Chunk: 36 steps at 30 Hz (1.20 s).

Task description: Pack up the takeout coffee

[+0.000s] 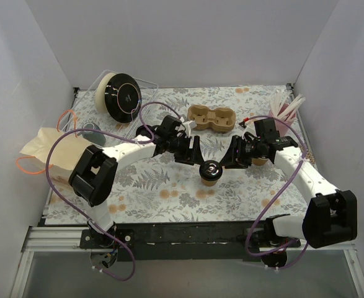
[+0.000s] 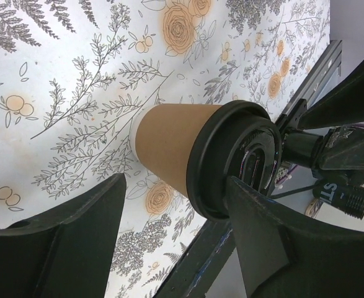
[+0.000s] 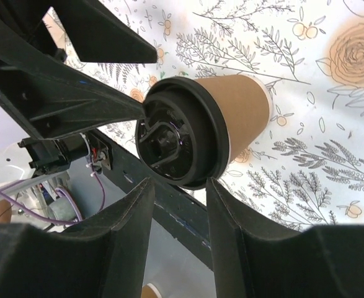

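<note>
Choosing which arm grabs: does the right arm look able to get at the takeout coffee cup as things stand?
Probably yes. The right gripper is open just short of the takeout coffee cup, nothing between them; the left gripper crowds the other side of its lid.

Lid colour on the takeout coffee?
Black: the lid sits on the kraft-brown takeout coffee. It shows best in the right wrist view.
</note>
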{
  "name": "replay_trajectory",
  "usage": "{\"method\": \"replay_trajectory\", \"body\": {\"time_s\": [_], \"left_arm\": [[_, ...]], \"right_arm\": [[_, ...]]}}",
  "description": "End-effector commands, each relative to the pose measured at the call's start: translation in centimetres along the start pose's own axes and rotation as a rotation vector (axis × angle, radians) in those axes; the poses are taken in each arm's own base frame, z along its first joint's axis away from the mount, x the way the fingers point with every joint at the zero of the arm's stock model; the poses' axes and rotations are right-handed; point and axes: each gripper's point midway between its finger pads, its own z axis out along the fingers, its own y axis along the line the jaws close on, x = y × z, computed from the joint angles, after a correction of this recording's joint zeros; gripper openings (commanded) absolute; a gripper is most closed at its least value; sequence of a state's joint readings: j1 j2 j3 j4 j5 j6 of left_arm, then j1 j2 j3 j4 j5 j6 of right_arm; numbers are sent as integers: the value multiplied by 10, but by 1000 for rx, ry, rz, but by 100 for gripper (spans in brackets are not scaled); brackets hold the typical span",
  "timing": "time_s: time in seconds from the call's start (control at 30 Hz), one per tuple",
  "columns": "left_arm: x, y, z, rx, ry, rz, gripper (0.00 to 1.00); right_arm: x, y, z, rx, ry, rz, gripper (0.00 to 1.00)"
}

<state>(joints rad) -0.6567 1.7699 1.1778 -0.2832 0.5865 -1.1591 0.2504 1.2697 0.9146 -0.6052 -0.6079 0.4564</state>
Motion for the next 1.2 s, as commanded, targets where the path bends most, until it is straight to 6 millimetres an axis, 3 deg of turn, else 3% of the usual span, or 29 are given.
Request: {"method": "replay_trajectory", "body": {"time_s": [0.0, 0.33, 0.53, 0.7, 0.9, 1.03, 1.17], "left_arm": [[-2, -12, -2, 21, -8, 40, 64], [25, -13, -16, -43, -33, -43, 60], [37, -19, -30, -62, -66, -96, 60], [26, -26, -39, -70, -114, -68, 68], [10, -31, -37, -71, -127, -7, 72], [9, -35, -29, -24, -113, 23, 70], [13, -32, -19, -5, -74, 36, 63]], "right_arm": [[-4, 6, 4, -61, 0, -48, 47], [-1, -7, 15, -48, 41, -87, 44], [-10, -2, 15, -69, 39, -151, 43], [-24, 11, 0, -37, -1, -151, 45], [-18, 21, -18, -33, -102, -118, 45], [-1, 7, -14, -18, -120, -47, 39], [5, 6, -11, -42, -141, -1, 36]]}}
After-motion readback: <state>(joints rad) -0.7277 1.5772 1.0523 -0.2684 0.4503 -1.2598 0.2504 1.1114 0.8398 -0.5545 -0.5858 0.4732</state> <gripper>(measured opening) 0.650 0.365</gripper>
